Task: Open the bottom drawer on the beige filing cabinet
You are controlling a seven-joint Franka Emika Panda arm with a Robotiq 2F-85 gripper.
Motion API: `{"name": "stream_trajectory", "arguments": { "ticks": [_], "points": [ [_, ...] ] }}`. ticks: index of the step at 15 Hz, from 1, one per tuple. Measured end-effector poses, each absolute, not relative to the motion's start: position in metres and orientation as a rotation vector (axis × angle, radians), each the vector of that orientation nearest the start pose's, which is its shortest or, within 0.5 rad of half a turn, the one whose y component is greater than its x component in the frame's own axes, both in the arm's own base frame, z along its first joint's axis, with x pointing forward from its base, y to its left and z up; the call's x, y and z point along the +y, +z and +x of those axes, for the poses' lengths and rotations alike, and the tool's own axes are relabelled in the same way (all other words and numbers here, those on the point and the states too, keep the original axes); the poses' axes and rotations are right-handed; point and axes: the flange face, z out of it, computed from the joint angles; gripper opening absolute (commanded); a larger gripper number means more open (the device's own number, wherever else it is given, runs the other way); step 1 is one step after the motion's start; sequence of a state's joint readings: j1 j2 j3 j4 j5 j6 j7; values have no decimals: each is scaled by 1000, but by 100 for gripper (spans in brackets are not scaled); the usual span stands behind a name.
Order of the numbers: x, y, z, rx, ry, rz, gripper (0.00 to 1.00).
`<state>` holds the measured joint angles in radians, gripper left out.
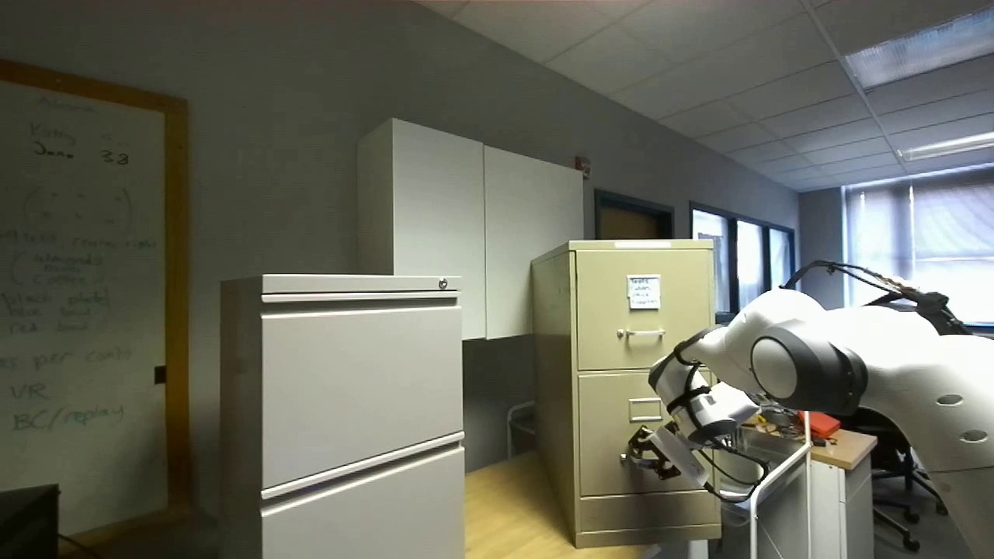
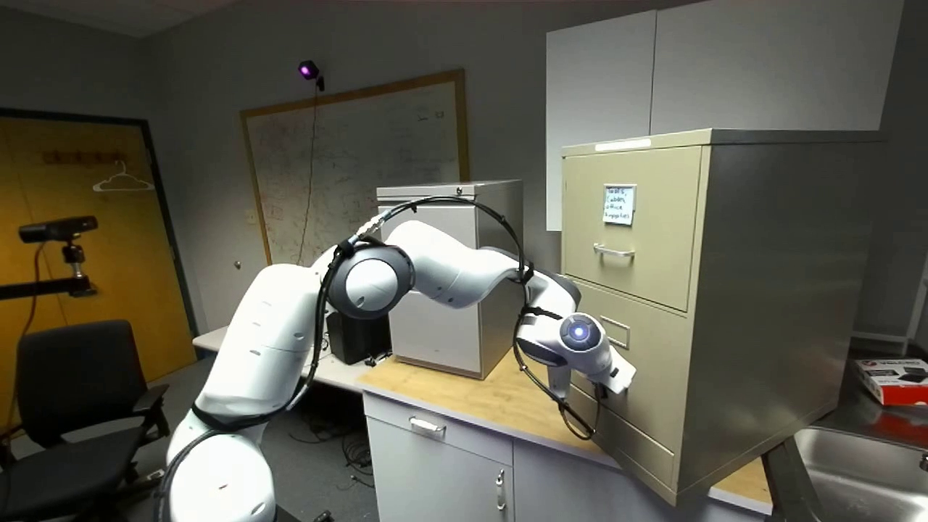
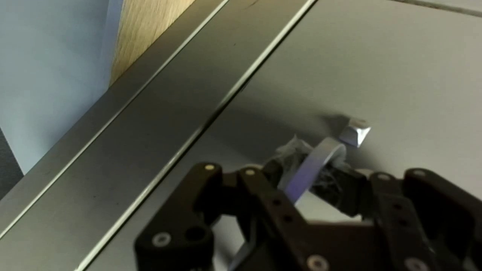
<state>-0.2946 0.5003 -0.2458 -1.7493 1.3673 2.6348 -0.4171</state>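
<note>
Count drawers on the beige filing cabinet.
2: the top drawer, with the white paper sheet, and the bottom drawer directly below, partly hidden by the robot arm. None appears fully hidden.

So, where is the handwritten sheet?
The handwritten sheet is right of centre in both exterior views, on the beige filing cabinet, above its top drawer's handle.

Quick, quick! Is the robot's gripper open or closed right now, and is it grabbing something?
Gripper: closed, holding the silver handle of the bottom drawer.
</note>
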Motion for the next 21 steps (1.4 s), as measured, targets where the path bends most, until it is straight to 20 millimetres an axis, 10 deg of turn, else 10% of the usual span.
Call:
{"name": "stream_trajectory", "arguments": {
  "ticks": [10, 21],
  "points": [
    [-358, 319, 570, 1331, -858, -2043, 6],
    [-329, 311, 471, 1149, -679, -2013, 6]
  ]
}}
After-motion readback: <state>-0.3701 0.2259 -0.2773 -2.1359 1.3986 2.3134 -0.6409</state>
